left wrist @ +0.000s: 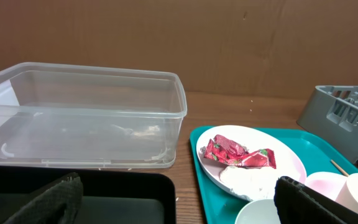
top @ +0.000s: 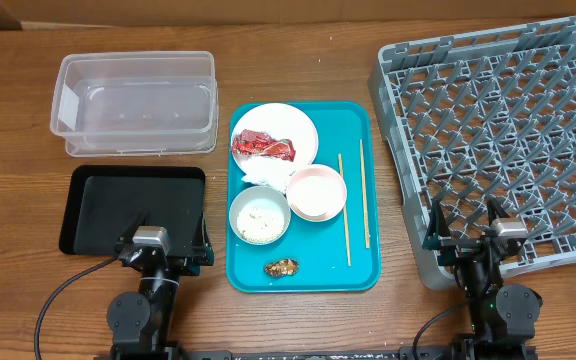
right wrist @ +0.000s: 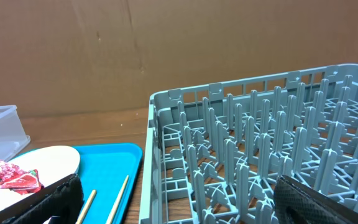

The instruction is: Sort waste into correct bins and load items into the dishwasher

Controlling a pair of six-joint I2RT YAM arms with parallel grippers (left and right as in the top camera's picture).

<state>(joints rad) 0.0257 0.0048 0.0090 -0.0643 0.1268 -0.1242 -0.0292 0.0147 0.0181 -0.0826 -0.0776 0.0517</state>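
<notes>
A teal tray point(top: 353, 262) in the middle carries a pale plate point(top: 300, 125) with a red wrapper point(top: 264, 147) and a white napkin point(top: 262, 176) on it. Beside it sit a bowl of rice point(top: 259, 215), a pink bowl point(top: 316, 192), two chopsticks point(top: 345, 210) and a brown scrap point(top: 281, 267). The clear tub point(top: 136, 103) and black tray point(top: 133, 205) lie left; the grey rack point(top: 508, 130) lies right. My left gripper point(top: 166, 250) hangs open over the black tray's near edge. My right gripper point(top: 465, 238) stands open over the rack's near-left corner. Both hold nothing.
The wooden table point(top: 8, 150) runs to a brown cardboard wall point(left wrist: 166, 37) behind the tub and rack. The teal tray's rim point(right wrist: 114, 152) lies close beside the rack's left wall point(right wrist: 151, 155).
</notes>
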